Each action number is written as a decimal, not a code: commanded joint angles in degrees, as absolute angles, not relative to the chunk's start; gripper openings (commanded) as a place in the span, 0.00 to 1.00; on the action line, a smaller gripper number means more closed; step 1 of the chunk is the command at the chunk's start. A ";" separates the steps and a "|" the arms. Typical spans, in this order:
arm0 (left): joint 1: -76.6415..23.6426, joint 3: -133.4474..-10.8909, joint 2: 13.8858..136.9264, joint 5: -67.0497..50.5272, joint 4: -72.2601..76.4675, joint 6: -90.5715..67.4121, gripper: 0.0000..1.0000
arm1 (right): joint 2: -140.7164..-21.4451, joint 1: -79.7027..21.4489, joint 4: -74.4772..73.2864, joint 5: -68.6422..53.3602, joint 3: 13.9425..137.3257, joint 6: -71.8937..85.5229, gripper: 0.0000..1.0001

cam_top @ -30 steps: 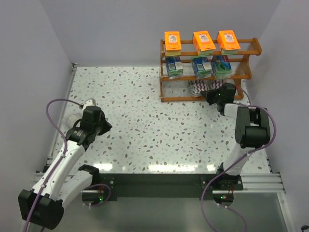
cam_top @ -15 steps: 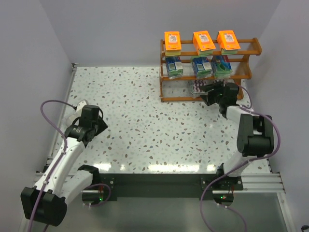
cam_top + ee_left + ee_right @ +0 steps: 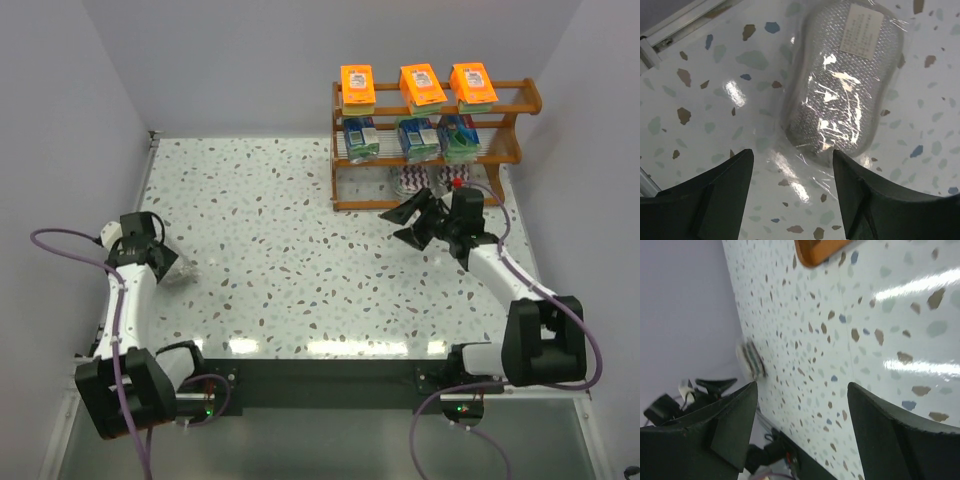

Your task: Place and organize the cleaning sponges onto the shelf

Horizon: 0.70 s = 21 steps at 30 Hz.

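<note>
The brown wooden shelf (image 3: 432, 150) stands at the far right. Three orange sponge packs (image 3: 422, 86) sit on its top tier and three blue-green packs (image 3: 418, 139) on the middle tier. Purple-white zigzag packs (image 3: 412, 181) rest on the bottom tier. One more clear-bagged sponge pack (image 3: 842, 90) lies flat on the table near the left edge (image 3: 184, 271). My left gripper (image 3: 792, 156) hovers open just short of it, with nothing between the fingers (image 3: 168, 263). My right gripper (image 3: 407, 226) is open and empty in front of the shelf's bottom tier (image 3: 802, 387).
A raised rail (image 3: 675, 27) borders the table close behind the loose pack on the left. The shelf's foot (image 3: 819, 251) is just beyond my right fingers. Purple cables loop off both arms. Grey walls enclose the table on three sides.
Both grippers went from shut to open. The right one backed out of the bottom tier, leaving a zigzag pack there. The left arm swung back toward the left edge, over the loose pack.
</note>
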<state>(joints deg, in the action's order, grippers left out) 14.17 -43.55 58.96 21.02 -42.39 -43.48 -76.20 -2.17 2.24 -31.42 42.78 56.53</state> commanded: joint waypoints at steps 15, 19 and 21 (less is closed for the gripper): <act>24.70 -40.88 74.44 9.33 -19.53 -34.81 0.52 | -70.05 -10.55 -11.69 -37.44 39.55 42.55 0.76; 23.21 -36.84 74.09 3.01 -15.21 -33.40 0.45 | -70.14 -11.77 -12.39 -37.27 39.46 41.75 0.76; 19.63 -34.21 73.57 1.94 -12.84 -33.40 0.42 | -70.22 -12.39 -12.13 -36.91 39.29 41.75 0.76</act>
<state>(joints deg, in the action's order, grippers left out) 23.40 -38.59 73.54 8.10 -17.21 -36.14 -71.48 -11.44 -11.03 -35.73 37.63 43.75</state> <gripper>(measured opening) 0.435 0.758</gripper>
